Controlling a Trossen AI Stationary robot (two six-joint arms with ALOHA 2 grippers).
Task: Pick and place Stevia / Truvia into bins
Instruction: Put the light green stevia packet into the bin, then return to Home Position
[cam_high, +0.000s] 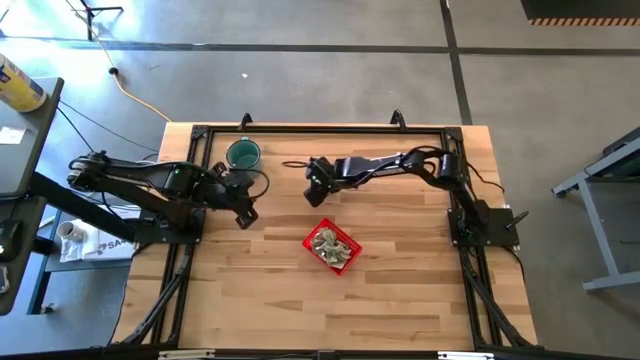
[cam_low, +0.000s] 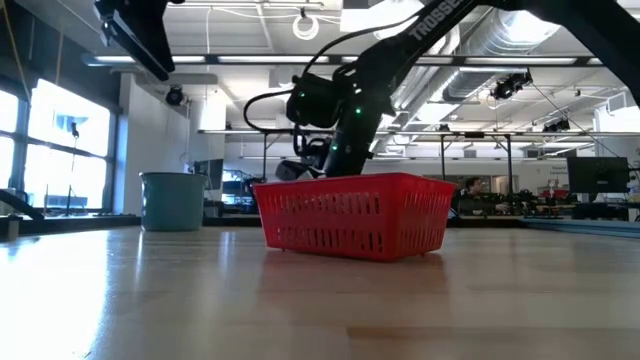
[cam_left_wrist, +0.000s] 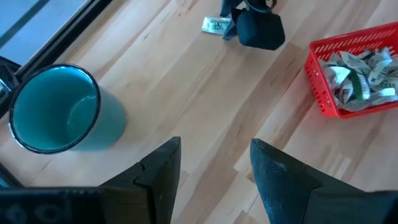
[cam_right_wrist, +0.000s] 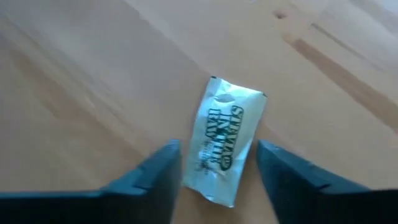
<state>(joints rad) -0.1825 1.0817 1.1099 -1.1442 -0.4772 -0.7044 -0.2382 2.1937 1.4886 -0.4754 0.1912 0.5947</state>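
Observation:
The red basket stands mid-table with several pale green and white sachets piled inside. One more sachet lies flat on the wood, toward the table's far side from the basket. My right gripper is down around it, open, one finger on either side, touching nothing. That gripper appears behind the basket in the low view. My left gripper is open near the teal cup, holding nothing, its fingers apart over bare wood.
A round teal cup stands upright near the table's far edge, left of centre, close to my left gripper. A black frame runs around the table top. Bare wood lies between basket and near edge.

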